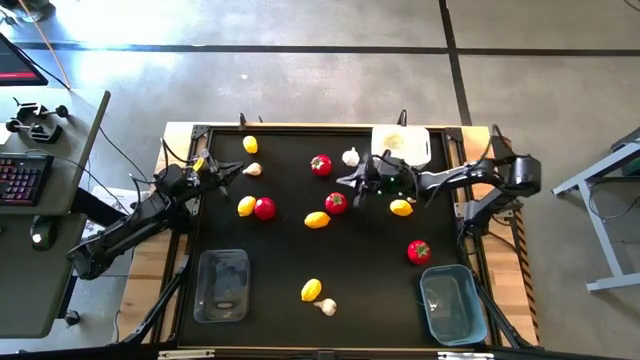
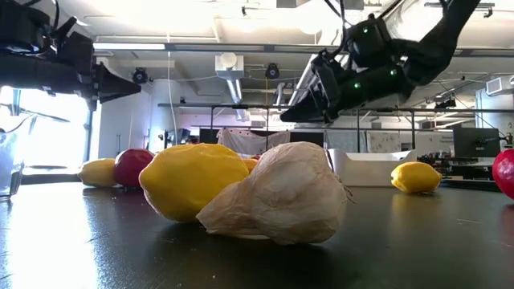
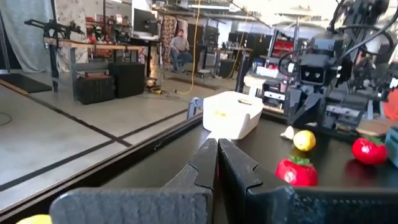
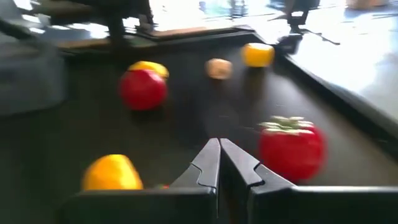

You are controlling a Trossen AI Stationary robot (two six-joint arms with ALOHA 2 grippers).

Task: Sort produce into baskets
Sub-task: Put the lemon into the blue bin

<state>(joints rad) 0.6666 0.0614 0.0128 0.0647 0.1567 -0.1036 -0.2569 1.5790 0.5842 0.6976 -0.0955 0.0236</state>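
Overhead, the right tool, clenched and empty, hovers just beside a red piece.

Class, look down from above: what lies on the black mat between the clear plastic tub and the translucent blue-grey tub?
High view: between clear plastic tub and blue-grey tub lie a yellow oval piece and a white garlic bulb.

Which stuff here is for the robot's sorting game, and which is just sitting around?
For the job:
red pieces
yellow pieces
garlic bulbs
clear tub
blue tub
white tub

Just lying about:
keyboard on the side desk
cables on the floor
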